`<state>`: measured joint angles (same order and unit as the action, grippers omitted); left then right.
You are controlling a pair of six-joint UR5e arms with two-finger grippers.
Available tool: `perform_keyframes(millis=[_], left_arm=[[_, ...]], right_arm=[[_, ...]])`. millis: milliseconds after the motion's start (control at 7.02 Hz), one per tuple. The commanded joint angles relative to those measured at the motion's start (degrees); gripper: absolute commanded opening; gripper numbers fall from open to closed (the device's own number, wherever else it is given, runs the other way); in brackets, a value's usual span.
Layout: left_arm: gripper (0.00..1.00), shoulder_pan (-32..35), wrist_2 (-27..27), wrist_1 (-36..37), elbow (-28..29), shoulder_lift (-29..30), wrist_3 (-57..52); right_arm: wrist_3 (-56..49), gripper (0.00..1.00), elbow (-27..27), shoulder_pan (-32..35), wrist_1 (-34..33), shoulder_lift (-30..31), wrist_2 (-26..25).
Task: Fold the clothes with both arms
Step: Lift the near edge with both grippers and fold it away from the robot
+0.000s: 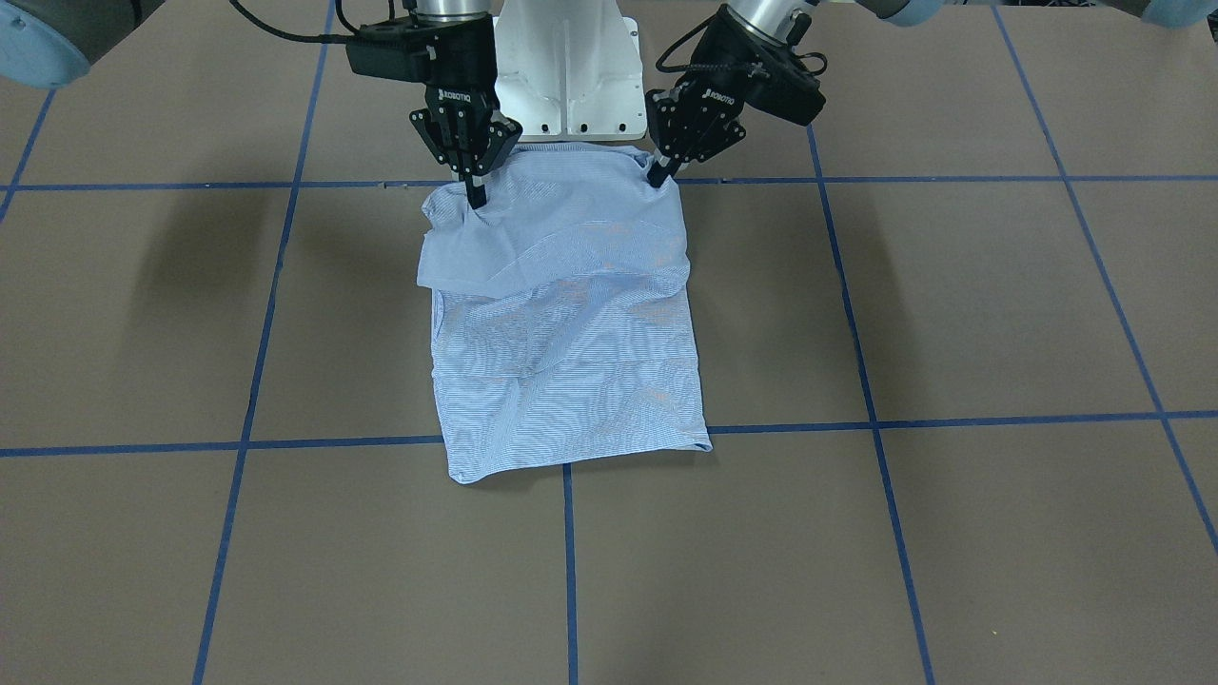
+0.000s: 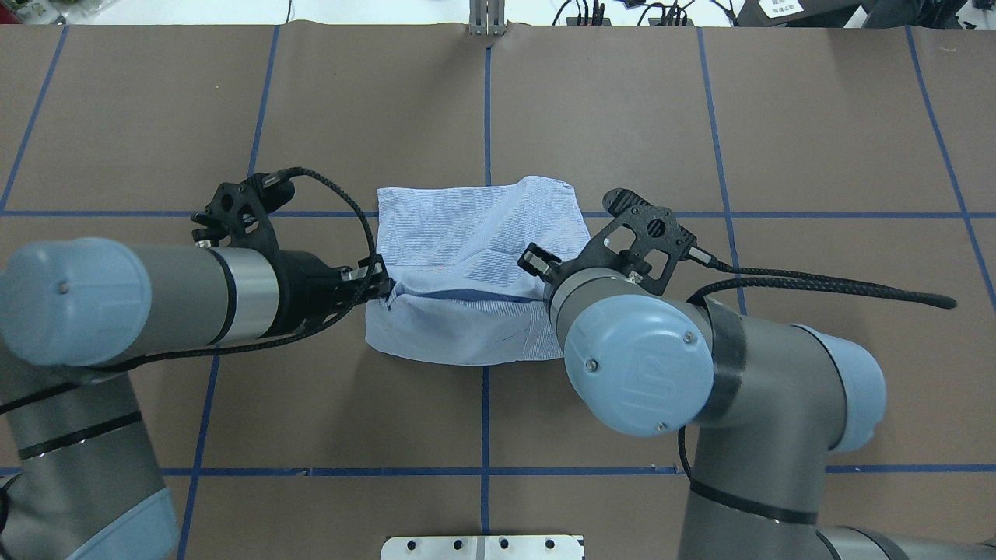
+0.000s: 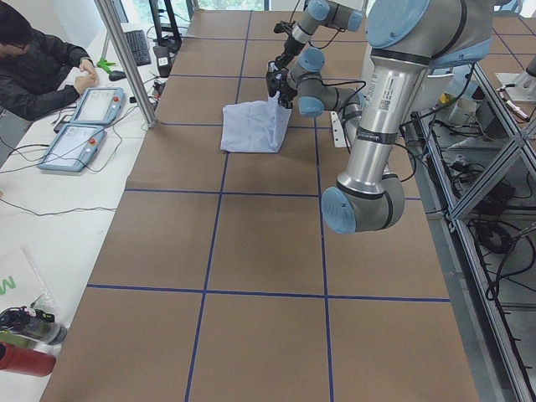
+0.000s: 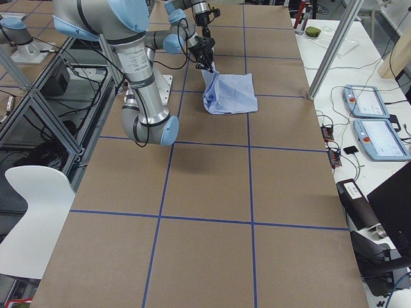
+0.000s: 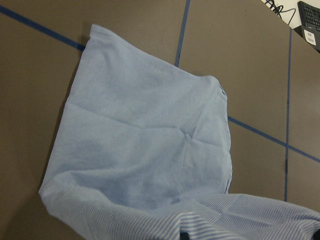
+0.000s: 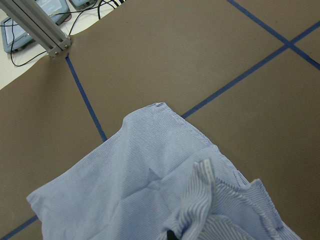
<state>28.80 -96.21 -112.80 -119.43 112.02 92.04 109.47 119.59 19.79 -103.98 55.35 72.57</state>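
You see the jaws of the left arm (image 2: 156,303) closed together, and they pinch the shirt (image 1: 571,352) at the corner of its edge nearest to the robot. The jaws of the right arm (image 2: 638,365) are closed too, on the other corner of the same edge. In the front-facing view the cloth between the two grips is raised high above the table, and a loose flap falls from it over the body of the shirt.

The right arm's jaws point down at a slant, and the wrist is tilted above them. The left arm's jaws are tilted, reaching down and inward from the outer side. In the overhead view the left forearm lies nearly level and comes in from the side toward the shirt. The right arm's wrist with its blue cap hangs over the near corner of the shirt and partly hides the jaws there.

The shirt is a folded, rough rectangle in the middle of the tabletop (image 1: 952,314), just in front of the white base (image 1: 569,67). Its far end lies flat across a blue tape line (image 1: 952,420).
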Motion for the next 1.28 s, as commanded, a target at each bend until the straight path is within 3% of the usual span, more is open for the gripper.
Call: perform_keyframes(millis=[0, 285, 570, 855, 1140], left_arm=[[0.00, 4.6, 0.1, -0.3, 10.6, 6.0, -4.5], [0.00, 7.0, 0.9, -0.8, 18.8, 8.6, -8.1], [0.00, 7.1, 3.2, -1.5, 25.6, 12.0, -9.6], [0.00, 7.1, 5.1, -7.7, 34.7, 14.1, -9.9], [0.00, 7.1, 5.2, -9.2, 38.8, 14.5, -10.9]], right_arm=[[-2.6, 0.00, -13.6, 4.4, 8.1, -3.6, 1.3], [-3.8, 0.00, -28.4, 6.6, 16.1, -9.3, 2.3], [-6.6, 0.00, -38.0, 7.9, 24.1, -10.7, 4.3], [-8.5, 0.00, -39.2, 8.9, 25.1, -11.4, 6.6], [-8.6, 0.00, -39.2, 9.1, 25.6, -11.4, 6.8]])
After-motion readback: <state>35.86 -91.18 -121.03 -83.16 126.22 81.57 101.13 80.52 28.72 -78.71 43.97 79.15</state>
